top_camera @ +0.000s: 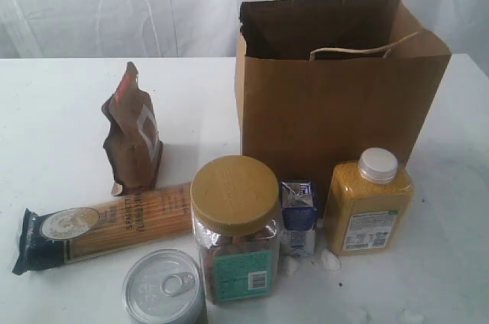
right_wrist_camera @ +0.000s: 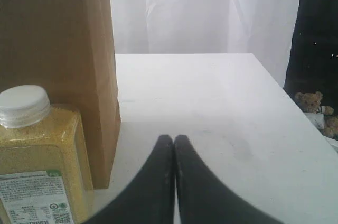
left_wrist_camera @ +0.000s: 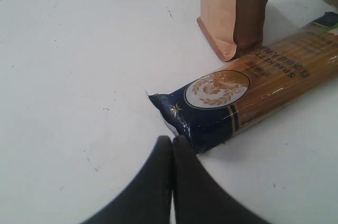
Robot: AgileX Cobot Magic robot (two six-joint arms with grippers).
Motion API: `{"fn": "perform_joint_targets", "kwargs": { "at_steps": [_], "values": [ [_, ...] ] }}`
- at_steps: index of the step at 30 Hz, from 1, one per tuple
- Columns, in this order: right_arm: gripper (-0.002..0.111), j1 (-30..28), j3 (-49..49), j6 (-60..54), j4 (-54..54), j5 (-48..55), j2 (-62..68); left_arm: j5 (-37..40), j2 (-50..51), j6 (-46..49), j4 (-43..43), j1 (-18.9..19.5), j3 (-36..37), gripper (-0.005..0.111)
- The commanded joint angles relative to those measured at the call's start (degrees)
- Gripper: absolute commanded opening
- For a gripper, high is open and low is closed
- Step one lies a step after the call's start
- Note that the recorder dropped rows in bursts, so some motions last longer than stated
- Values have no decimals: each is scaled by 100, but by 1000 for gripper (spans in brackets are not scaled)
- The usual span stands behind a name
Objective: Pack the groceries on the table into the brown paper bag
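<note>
The brown paper bag (top_camera: 336,95) stands open at the back of the table (top_camera: 53,118). In front lie the spaghetti packet (top_camera: 107,225), the upright brown pouch (top_camera: 134,137), the clear jar with tan lid (top_camera: 234,225), the silver pull-tab can (top_camera: 164,287), the small blue carton (top_camera: 299,215) and the yellow bottle (top_camera: 370,202). Neither gripper shows in the exterior view. My left gripper (left_wrist_camera: 172,140) is shut and empty, just short of the spaghetti packet's (left_wrist_camera: 248,97) dark end. My right gripper (right_wrist_camera: 174,139) is shut and empty, beside the yellow bottle (right_wrist_camera: 39,166) and the bag (right_wrist_camera: 58,49).
Small white crumbs (top_camera: 330,260) lie by the carton and bottle. A white curtain (top_camera: 114,3) hangs behind the table. In the right wrist view the table's edge (right_wrist_camera: 288,97) drops off, with a teddy bear (right_wrist_camera: 312,103) beyond it.
</note>
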Motion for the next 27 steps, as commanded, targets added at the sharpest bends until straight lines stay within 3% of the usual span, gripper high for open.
{"fn": "perform_joint_targets", "kwargs": {
  "at_steps": [1,12,16,21,27],
  "values": [
    [0,-2,31,9,-27,-24,-37,17,-30,-10,-14,25,15,0],
    [0,-2,31,62,-14,-193,-37,17,-30,-10,-14,25,15,0],
    [0,-2,31,1352,826,-701,-37,17,-30,-10,-14,25,15,0],
    [0,-2,31,2485,974,-1405,-37,17,-30,-10,-14,25,15,0],
    [0,-2,31,2913,974,-2383,-37,17,-30,-10,-14,25,15,0]
  ]
}}
